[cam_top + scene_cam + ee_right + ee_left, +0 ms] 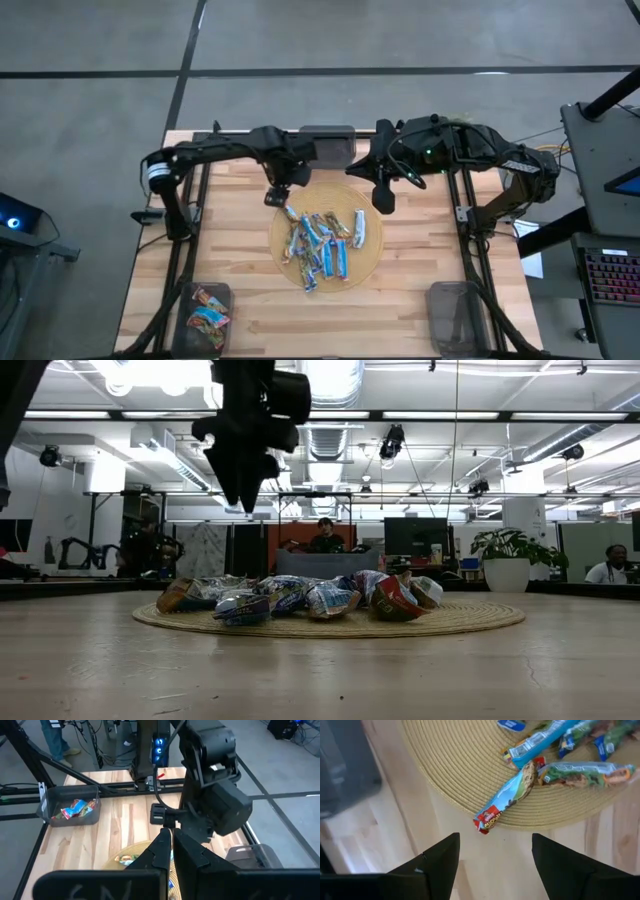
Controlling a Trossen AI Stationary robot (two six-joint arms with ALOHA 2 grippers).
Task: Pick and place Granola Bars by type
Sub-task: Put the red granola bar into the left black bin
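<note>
Several granola bars [322,245] in blue, blue-white and red-brown wrappers lie in a heap on a round woven mat [365,268] at the table's middle; the heap also shows in the low view [300,598]. My left gripper [277,196] is open and empty, above the mat's far left edge. In the left wrist view its fingers [440,857] stand just short of a blue bar with a red end [506,799] that lies on the mat's rim, the red end over the table. My right gripper [384,197] is shut and empty above the mat's far right edge; its shut fingers show in the right wrist view [172,847].
A translucent grey bin [207,315] at the near left corner holds a few bars and also shows in the right wrist view [75,807]. A second bin [455,312] stands at the near right corner, and a third [328,140] at the far edge's middle. People show in the room behind.
</note>
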